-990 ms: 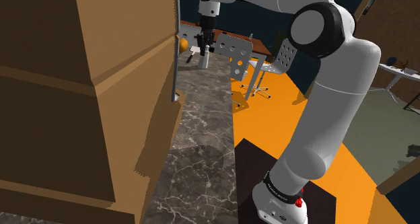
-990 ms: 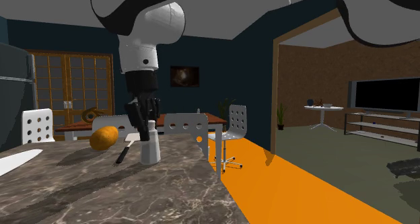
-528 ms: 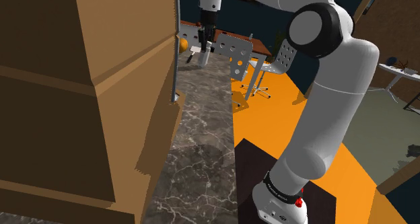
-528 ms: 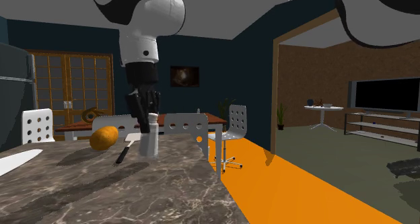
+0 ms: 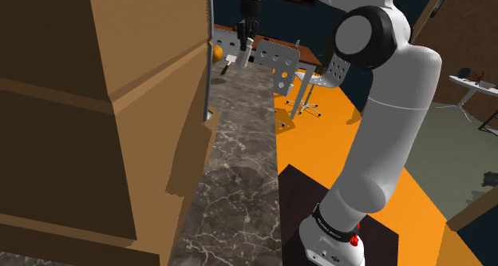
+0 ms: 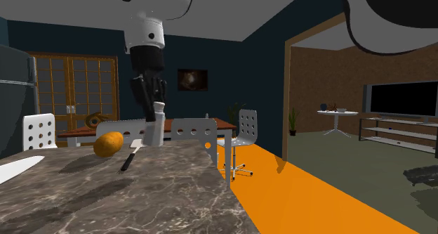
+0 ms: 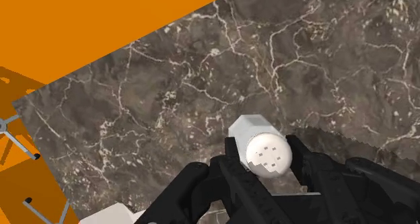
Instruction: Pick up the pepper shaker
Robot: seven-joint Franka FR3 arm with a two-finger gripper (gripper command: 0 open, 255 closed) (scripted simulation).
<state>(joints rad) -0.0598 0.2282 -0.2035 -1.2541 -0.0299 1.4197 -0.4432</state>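
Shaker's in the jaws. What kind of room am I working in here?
Most likely a home's open kitchen-dining area: a dark marble countertop as the work surface, a dining table with white perforated chairs beyond it, and a television in the room through the wide opening.

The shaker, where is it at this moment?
In the second exterior view the shaker hangs left of centre, clasped by the gripper just above the marbled counter, right of the orange fruit.
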